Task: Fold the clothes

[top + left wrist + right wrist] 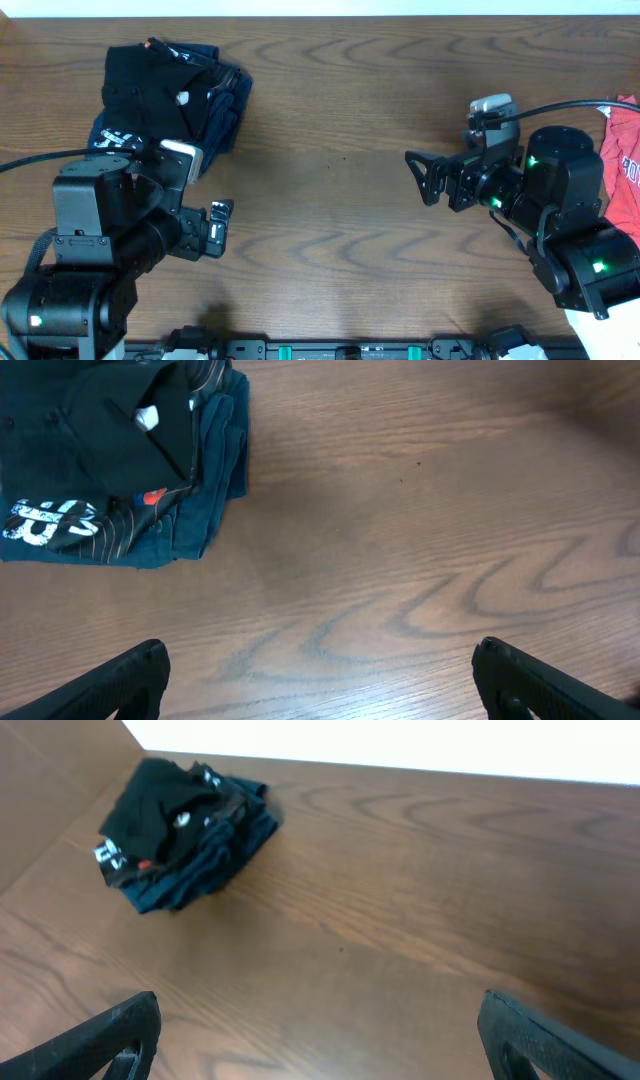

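Overhead first: the folded pile (170, 95) sits at the upper left of the table (330, 110), a soft black T-shirt (140, 80) on top of a navy printed garment (225, 110). At the right edge a red garment (625, 140) with white lettering pokes in, only a strip of it in view. The left end effector (221, 228) hangs at lower left, near the pile. The right end effector (420, 178) points left from the right side. Both are spread and carry nothing. I read this as the gap between garments: one pile done, the red piece likely next. That calls for the right arm to turn to the right edge, pinch the limp cloth and draw it onto bare wood for spreading. Left wrist view now: matte black fingers (115, 680) stand wide apart at the bottom corners with only smooth, wavy-grained wood between them. The pile at upper left shows white print, a small red mark and rounded fold edges. Right wrist view: fingers (100, 1040) are parted likewise, and the pile is small at upper left, dark and lumpy against the brown board.
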Action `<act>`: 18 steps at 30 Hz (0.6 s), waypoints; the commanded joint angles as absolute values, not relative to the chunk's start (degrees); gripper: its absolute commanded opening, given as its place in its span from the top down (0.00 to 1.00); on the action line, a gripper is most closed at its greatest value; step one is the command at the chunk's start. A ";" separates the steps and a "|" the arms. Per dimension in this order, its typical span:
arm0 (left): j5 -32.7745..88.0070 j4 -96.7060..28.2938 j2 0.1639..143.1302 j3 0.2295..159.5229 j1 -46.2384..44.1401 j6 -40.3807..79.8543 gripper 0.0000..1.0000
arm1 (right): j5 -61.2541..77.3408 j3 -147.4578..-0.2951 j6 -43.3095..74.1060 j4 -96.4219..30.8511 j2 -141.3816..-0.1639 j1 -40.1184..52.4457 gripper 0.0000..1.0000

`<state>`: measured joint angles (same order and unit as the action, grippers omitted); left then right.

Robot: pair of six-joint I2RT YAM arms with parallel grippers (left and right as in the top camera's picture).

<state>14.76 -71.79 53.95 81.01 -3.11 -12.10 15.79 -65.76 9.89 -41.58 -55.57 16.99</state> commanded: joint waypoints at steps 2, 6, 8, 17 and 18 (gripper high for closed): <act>14.26 -71.79 53.87 80.73 -3.36 -12.84 0.02 | 9.28 -63.18 5.28 -39.97 -49.47 16.14 0.01; 14.26 -71.79 53.84 80.73 -3.36 -12.84 0.02 | 4.45 -53.08 -1.65 -29.06 -39.07 14.22 0.01; 14.26 -71.79 53.84 80.73 -3.36 -12.84 0.02 | 4.47 -45.84 -3.55 -24.01 -33.01 12.62 0.01; 14.26 -71.79 53.84 80.73 -3.36 -12.84 0.02 | 4.51 -19.27 -3.49 -14.13 -5.45 10.00 0.01; 14.26 -71.79 53.84 80.73 -3.36 -12.84 0.02 | 4.51 -17.21 -3.49 -13.43 -3.14 9.96 0.01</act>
<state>14.61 -71.81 53.95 80.82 -3.11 -12.10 5.34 -21.47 -2.13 -14.87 -8.88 10.50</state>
